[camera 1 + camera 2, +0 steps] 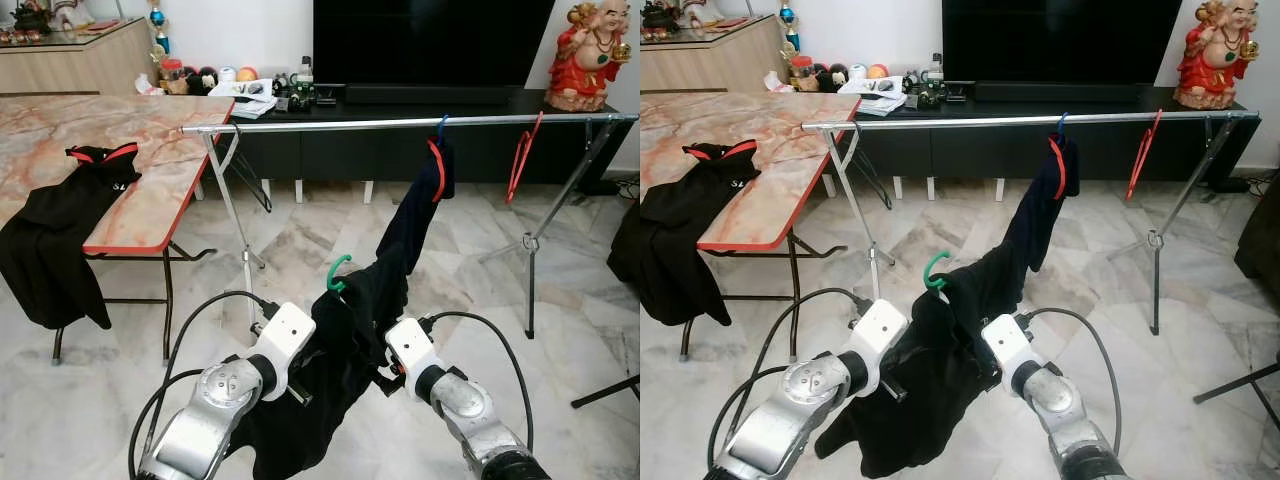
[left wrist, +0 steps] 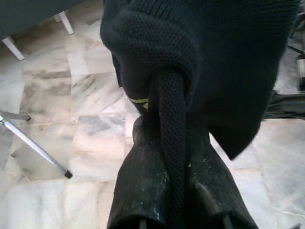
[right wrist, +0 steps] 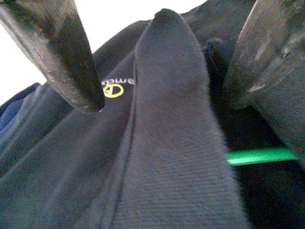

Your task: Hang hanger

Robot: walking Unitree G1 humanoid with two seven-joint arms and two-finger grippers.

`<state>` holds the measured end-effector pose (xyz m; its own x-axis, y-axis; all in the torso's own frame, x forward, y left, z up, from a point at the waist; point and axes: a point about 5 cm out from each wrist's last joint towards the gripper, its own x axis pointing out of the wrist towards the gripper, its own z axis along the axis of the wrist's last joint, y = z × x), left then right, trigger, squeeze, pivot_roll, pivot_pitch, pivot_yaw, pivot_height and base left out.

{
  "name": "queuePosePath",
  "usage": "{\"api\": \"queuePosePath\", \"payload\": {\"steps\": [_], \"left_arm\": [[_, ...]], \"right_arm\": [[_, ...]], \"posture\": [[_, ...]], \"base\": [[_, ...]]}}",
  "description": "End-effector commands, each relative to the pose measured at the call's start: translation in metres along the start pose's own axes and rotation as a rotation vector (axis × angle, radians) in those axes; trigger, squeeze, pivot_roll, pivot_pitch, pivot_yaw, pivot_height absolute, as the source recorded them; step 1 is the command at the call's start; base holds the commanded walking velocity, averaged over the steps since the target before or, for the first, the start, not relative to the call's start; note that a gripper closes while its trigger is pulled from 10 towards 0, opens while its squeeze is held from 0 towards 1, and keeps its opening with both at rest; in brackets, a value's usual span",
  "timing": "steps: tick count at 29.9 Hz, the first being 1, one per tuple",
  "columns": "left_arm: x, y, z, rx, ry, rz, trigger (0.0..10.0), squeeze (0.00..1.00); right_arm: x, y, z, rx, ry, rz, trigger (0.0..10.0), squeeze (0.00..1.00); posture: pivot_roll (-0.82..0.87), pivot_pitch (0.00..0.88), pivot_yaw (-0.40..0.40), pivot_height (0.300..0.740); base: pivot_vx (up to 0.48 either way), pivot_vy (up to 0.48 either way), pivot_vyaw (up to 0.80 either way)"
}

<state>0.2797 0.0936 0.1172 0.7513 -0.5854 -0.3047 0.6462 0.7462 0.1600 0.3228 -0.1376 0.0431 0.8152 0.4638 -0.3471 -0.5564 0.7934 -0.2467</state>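
Hanger: its green hook point(image 1: 337, 272) pokes up at lower centre of the head view, between my two wrists, wrapped in a black garment point(image 1: 350, 360); a green bar of it crosses the right wrist view.
Left end effector point(image 2: 171, 143): fingers pressed together on a thick fold of the garment, carrying that side.
Right end effector point(image 3: 162, 71): fingers spread wide either side of a ridge of the garment, not pinching it as far as I can see.
Rail point(image 1: 400, 124): a silver bar running left to right across the upper half of the head view, above and beyond the hook.
Key relation: the hook lies below and short of the rail, so I judge the move to be up and forward; the hook's opening faces right in the frame.
Free stretch: bare rail left of a dark hung garment point(image 1: 425, 200); a red hanger point(image 1: 522, 155) hangs further right.
Nearer arm: the left sits just beside the hook.
Worktop point(image 1: 150, 200): upper left, another black garment point(image 1: 60, 235) draped over its edge.
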Motion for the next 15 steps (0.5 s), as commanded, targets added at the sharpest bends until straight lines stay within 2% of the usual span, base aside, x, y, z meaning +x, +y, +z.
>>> {"api": "queuePosePath", "payload": {"steps": [1,8,14,15], "left_arm": [[-0.0046,-0.0091,0.0116,0.012,-0.041,-0.08,10.0,0.0],[-0.0054,-0.0149,0.0134,0.026,-0.037,-0.124,10.0,0.0],[-0.0073,-0.0169,0.0123,0.024,-0.027,-0.144,10.0,0.0],[-0.0076,-0.0166,0.0118,0.025,-0.024,-0.144,10.0,0.0]], "right_arm": [[0.0037,-0.0013,0.0071,-0.019,-0.018,-0.014,10.0,0.0],[0.0047,-0.0059,0.0077,-0.022,-0.011,-0.087,10.0,0.0],[0.0055,-0.004,0.0075,-0.02,-0.008,-0.081,10.0,0.0],[0.0055,-0.0043,0.0065,-0.023,0.001,-0.085,4.9,0.0]], "posture": [[0.18,0.0,-0.022,0.74],[0.18,0.0,-0.017,0.74],[0.18,0.0,-0.015,0.74],[0.17,0.0,-0.015,0.74]], "base": [[0.0,0.0,0.0],[0.0,0.0,0.0],[0.0,0.0,0.0],[0.0,0.0,0.0]]}}
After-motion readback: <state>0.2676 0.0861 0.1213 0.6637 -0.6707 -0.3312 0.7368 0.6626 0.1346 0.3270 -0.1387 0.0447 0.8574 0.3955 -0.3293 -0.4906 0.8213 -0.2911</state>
